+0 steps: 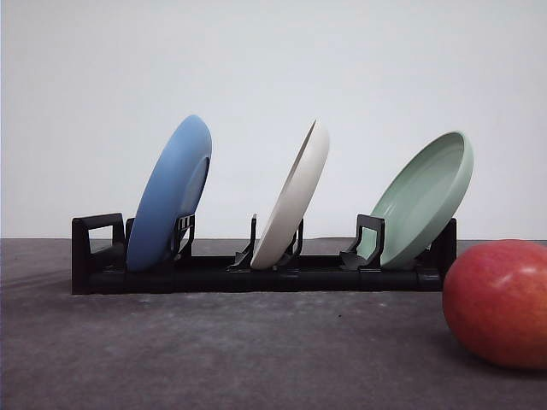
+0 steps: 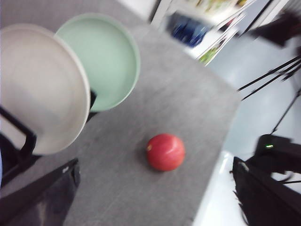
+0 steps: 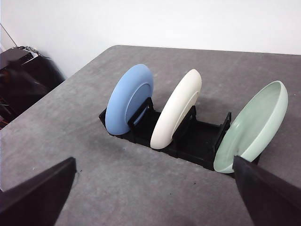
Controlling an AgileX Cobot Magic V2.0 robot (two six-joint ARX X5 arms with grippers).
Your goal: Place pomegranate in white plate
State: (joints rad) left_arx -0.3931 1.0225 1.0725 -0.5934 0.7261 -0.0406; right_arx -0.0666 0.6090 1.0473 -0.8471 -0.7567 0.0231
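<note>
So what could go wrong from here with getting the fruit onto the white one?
The white plate stands tilted on edge in the black rack, so a pomegranate set on it would likely roll off. Pulling it out could knock the blue plate or green plate. The round fruit, loose on the table, may roll when nudged.

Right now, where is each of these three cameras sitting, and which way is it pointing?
Front: low at table level, facing the black plastic rack of tilted plates, the round red pomegranate close.
Left wrist: above, looking down at the fruit and matte off-white round plate; dark finger shows.
Right wrist: high, angled at rack; two fingers.
All share the white plate.
</note>
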